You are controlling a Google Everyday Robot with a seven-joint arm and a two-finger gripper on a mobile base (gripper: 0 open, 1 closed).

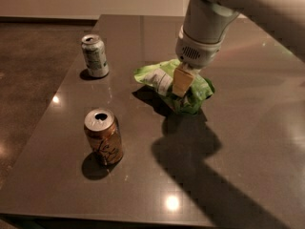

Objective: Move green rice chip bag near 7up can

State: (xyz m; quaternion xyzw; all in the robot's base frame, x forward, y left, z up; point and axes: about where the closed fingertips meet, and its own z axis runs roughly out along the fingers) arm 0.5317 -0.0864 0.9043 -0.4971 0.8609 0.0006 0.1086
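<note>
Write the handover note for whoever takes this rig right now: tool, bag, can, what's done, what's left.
The tool is over the middle of the table, shut on the green rice chip bag from above.
The bag is right of the 7up can, with a clear gap between them; the shadow beneath suggests it is slightly raised.
The 7up can stands upright near the far left edge. A brown can stands nearer the front and is not part of the job.
Done: bag grasped.
Left: carry it left, set it beside the 7up can, release.
</note>
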